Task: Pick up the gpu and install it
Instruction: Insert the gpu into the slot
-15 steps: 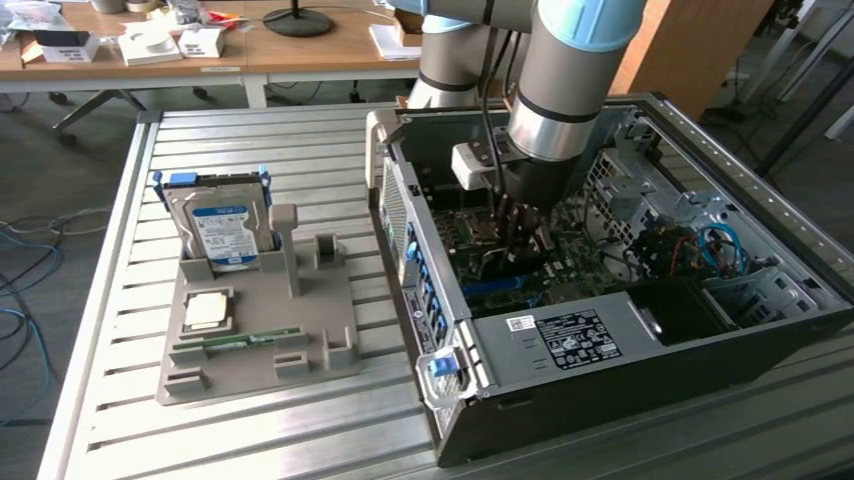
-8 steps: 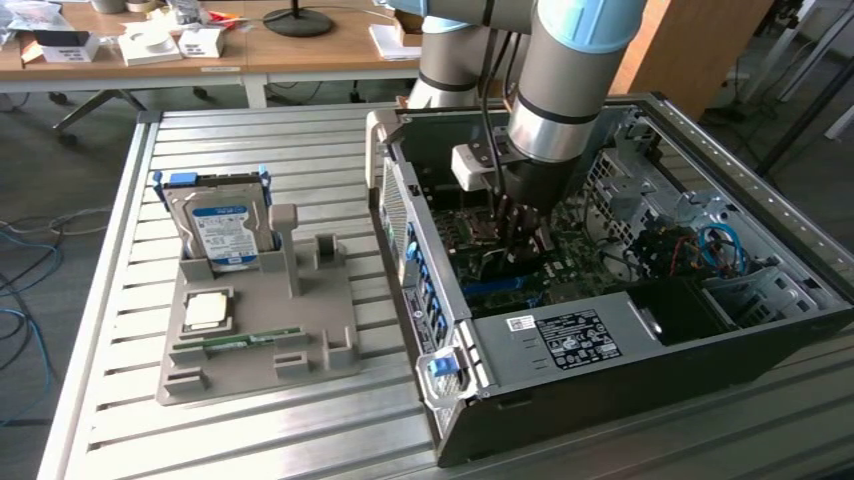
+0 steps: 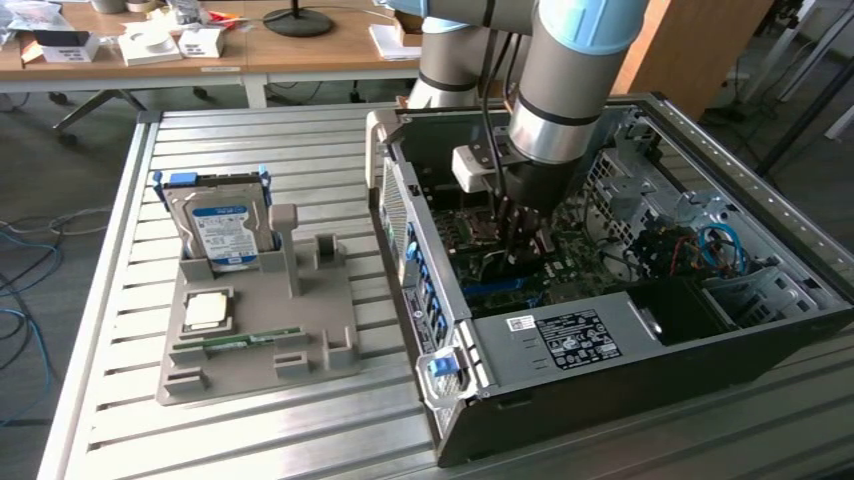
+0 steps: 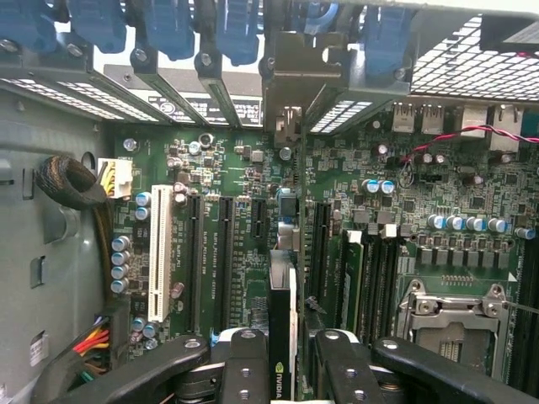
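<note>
We see the arm reaching down into the open computer case (image 3: 574,340), which lies on its side on the slatted metal tabletop (image 3: 120,300). Its fingers (image 4: 244,370) are clamped on the gpu (image 4: 282,311), one on each face of the card. The card stands on edge over the green motherboard (image 4: 227,168), with a black slot (image 4: 195,252) to one side and the memory slots (image 4: 370,278) to the other. Its grey end bracket (image 4: 285,93) sits up against the case's rear wall, beneath the row of blue latches (image 4: 236,25). We cannot tell whether the card's lower edge is in a slot.

In the exterior view the fingers (image 3: 518,232) hang low inside the case. To the exterior view's left of the case, a grey holder (image 3: 314,345) carries a hard drive (image 3: 224,228) standing upright, a processor chip (image 3: 207,310) and a green memory stick (image 3: 240,340) standing on its long edge.
</note>
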`<action>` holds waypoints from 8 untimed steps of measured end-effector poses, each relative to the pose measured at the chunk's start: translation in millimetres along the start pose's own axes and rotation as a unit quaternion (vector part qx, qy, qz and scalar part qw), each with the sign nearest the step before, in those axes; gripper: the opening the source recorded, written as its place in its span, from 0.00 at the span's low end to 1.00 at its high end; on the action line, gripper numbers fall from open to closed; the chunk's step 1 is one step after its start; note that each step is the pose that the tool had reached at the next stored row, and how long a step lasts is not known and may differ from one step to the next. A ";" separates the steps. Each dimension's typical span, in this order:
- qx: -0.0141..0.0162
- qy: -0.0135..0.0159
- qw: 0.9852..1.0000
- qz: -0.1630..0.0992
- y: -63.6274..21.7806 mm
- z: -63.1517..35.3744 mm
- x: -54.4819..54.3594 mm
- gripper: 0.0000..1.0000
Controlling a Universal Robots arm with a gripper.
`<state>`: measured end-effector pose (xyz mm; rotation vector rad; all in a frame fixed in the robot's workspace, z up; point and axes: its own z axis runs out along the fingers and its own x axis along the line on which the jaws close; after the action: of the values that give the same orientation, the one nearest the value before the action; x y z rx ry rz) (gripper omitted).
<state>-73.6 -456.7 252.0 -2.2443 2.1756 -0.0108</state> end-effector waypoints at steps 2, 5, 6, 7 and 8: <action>0.000 0.000 1.000 0.000 -0.1 0.0 0.0 0.26; 0.000 0.000 1.000 0.000 -0.1 0.0 0.1 0.26; 0.000 0.000 1.000 0.000 -0.1 0.0 0.1 0.26; 0.000 -0.001 1.000 0.000 0.0 -0.1 0.2 0.26; 0.000 -0.002 1.000 0.000 -0.1 0.0 0.1 0.26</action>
<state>-73.5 -456.8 252.1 -2.2424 2.1735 -0.0069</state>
